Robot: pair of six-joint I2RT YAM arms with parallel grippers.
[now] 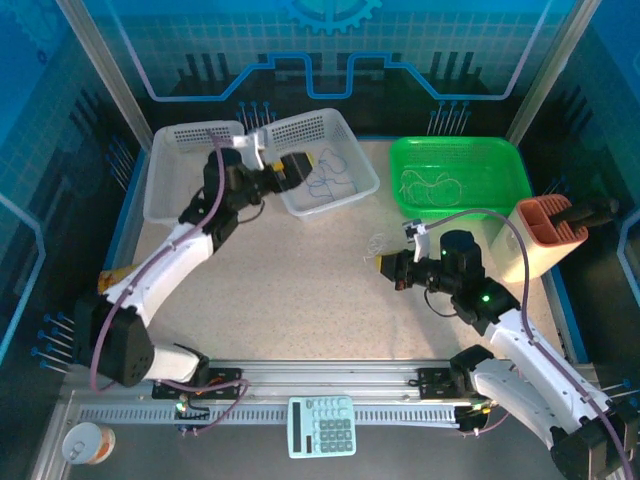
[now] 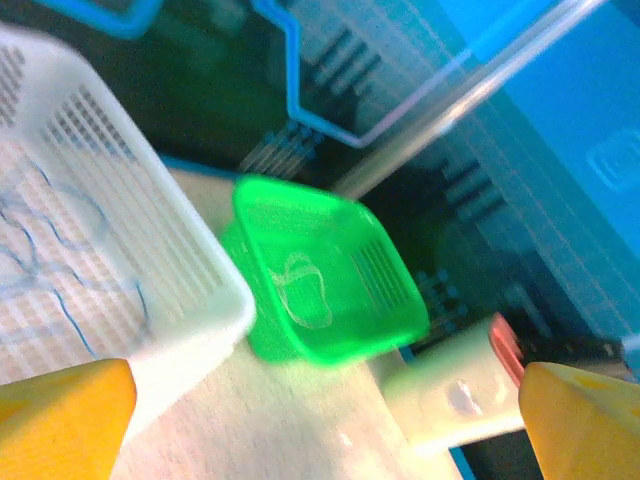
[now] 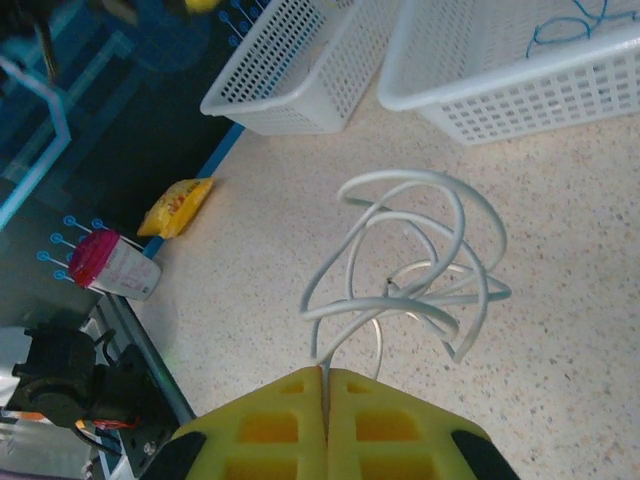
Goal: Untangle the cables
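While agape, left pincer (image 1: pixel 312 160) over basket (image 1: pixel 367 160)

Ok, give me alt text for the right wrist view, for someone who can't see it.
The right gripper is shut on a looped whitish cable above the speckled table. Beyond it stand a left white basket and a right white basket holding a blue cable; a yellow packet and a pink-lidded cup sit at left.

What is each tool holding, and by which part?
Right tool pinches the white cable by a strand at the tangle's near edge; left tool open, empty.
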